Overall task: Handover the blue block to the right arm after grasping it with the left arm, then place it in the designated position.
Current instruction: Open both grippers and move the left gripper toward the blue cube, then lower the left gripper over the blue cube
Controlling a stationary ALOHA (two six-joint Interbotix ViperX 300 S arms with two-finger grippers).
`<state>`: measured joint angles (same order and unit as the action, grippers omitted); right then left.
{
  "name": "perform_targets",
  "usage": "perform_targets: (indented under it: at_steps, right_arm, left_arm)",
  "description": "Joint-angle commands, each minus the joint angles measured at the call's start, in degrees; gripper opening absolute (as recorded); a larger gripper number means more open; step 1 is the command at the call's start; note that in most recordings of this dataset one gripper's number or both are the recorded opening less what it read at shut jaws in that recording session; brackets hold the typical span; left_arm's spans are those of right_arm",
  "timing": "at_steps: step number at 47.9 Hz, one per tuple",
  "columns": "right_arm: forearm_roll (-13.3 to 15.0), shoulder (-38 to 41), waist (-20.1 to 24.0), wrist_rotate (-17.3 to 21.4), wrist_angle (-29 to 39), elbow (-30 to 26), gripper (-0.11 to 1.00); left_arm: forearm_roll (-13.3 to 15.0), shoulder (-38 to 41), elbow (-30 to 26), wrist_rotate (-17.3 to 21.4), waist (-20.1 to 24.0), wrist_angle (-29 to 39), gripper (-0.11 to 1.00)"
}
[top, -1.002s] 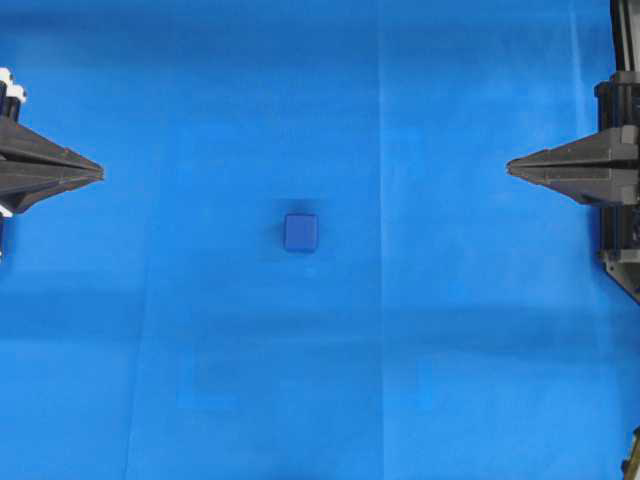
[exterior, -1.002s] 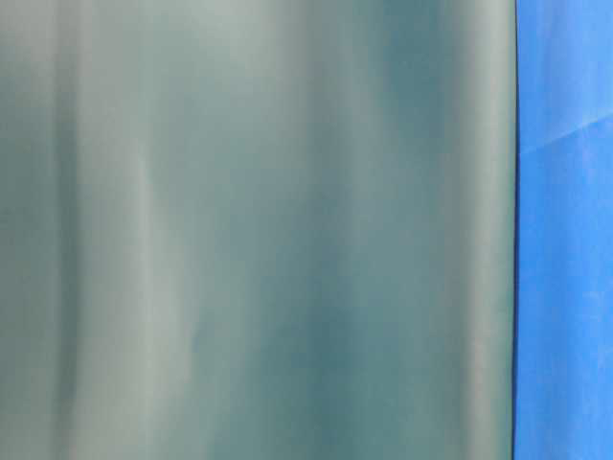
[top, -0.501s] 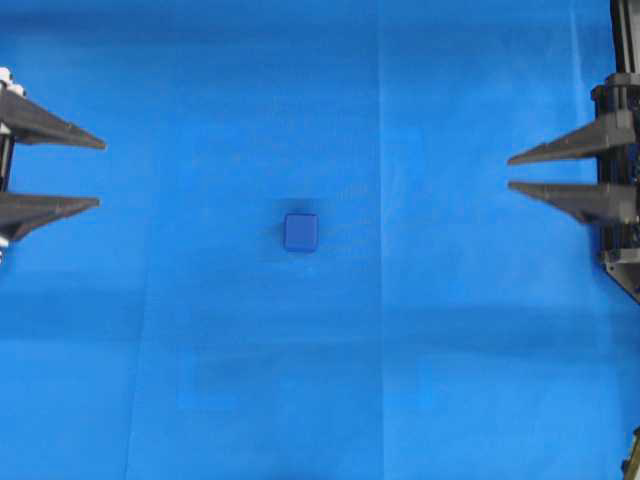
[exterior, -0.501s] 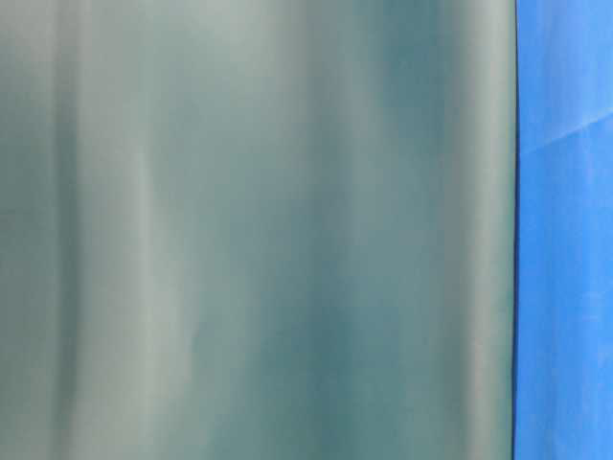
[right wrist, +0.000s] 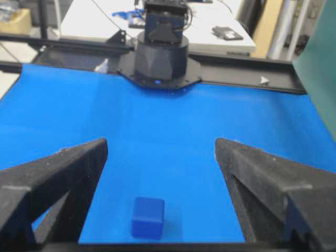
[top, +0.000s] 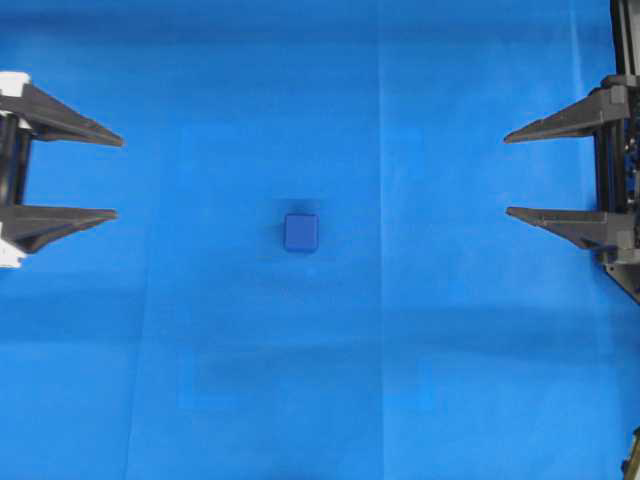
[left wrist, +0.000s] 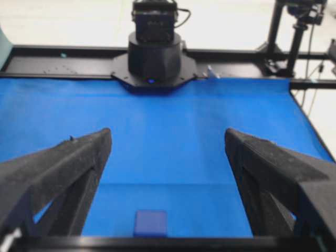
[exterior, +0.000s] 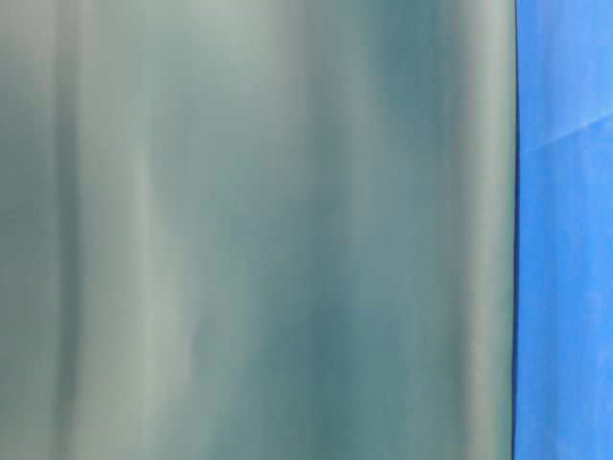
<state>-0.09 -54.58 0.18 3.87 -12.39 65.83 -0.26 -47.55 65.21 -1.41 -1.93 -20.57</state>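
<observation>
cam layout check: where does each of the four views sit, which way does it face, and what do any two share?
Overhead exterior: above the table, facing straight down on the blue cloth; left gripper and right gripper at the edges, both open, blue block between them.
Table-level exterior: almost all blurred grey-green surface, cloth strip at right; no robot visible.
Left wrist: behind its own fingers, facing the opposite arm's base.
Right wrist: likewise, facing the other base.
Shared: both wrist views and overhead show the block.

Blue cloth (top: 400, 400) with faint creases, black frame rail (left wrist: 63, 58), blurred grey-green panel (exterior: 259, 230), perhaps a screen
</observation>
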Motion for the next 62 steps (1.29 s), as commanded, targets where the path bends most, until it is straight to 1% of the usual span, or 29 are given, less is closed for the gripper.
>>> perform_targets:
  at_steps: [1,6,20,27,31,39,46,53,55,59,62]
  right_arm:
    - [-0.2,0.9,0.0,0.1,-0.4,-1.4,0.95]
    - [-0.2,1.4,-0.1,0.1,-0.5,-1.5,0.95]
    - [-0.2,1.5,-0.1,0.1,-1.1,-1.6,0.95]
    - [-0.1,1.5,-0.1,0.1,-1.2,-1.6,0.95]
    - [-0.1,1.5,-0.1,0.1,-1.3,-1.7,0.95]
    - [-0.1,1.6,-0.1,0.1,-1.7,-1.7,0.95]
    - [-0.1,1.6,-0.1,0.1,-1.7,-1.7,0.95]
    - [-0.2,1.5,-0.1,0.1,-1.7,-1.8,0.95]
    - [-0.2,1.5,-0.1,0.0,-1.7,-1.8,0.95]
    - [-0.2,1.6,-0.1,0.0,-1.7,-1.8,0.95]
    - [-0.1,1.6,-0.1,0.0,-1.7,-2.0,0.95]
  left_arm:
    - [0.0,5.0,-3.5,0.0,0.0,-2.8,0.92]
    - [0.0,11.9,-7.3,0.1,0.0,-4.9,0.92]
    - [0.0,26.5,-18.4,0.0,0.4,-5.1,0.92]
    - [0.0,31.7,-24.2,0.6,0.7,-4.9,0.92]
    - [-0.1,34.3,-26.5,0.7,1.3,-4.6,0.92]
    - [-0.1,39.0,-30.4,0.7,2.1,-4.0,0.92]
    - [0.0,40.7,-32.2,0.7,2.8,-2.5,0.92]
    - [0.0,40.8,-32.8,-0.1,2.9,1.1,0.92]
    - [0.1,40.7,-33.1,-0.3,2.9,3.3,0.92]
    - [0.1,40.7,-34.6,-1.1,2.9,10.4,0.92]
    - [0.1,41.0,-36.5,-1.8,2.9,17.8,0.92]
